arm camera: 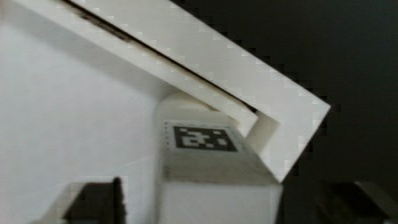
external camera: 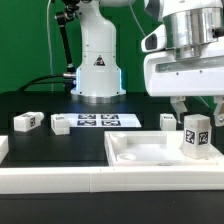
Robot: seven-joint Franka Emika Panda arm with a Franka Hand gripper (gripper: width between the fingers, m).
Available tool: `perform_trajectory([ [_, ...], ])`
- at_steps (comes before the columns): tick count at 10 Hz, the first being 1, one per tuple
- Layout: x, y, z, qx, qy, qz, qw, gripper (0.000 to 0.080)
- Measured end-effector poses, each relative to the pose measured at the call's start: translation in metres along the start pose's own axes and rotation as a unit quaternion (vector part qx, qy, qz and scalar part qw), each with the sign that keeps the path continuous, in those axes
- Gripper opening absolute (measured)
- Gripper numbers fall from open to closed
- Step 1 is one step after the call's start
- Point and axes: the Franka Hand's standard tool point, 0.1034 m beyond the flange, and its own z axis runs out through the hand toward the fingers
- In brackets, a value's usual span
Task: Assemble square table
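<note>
Spread, empty claw astride leg block in tabletop corner, gaps either side

Stands on a white base at the back, runs out of the exterior view overhead, re-enters on that view's right. Hangs the white wrist upright, gripper pointing straight down. Holds both fingers spread well apart, clamping nothing, dark fingertips level.
</note>
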Motion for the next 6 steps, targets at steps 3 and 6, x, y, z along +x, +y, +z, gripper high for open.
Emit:
perform_trajectory([
  [3, 0.0003, 0.0004, -0.0005, -0.008, -0.004, -0.139, 0.99, 0.0643],
  [6, 0.0004, 0.0006, -0.0004, -0.008, -0.005, -0.244, 0.97, 0.0649],
])
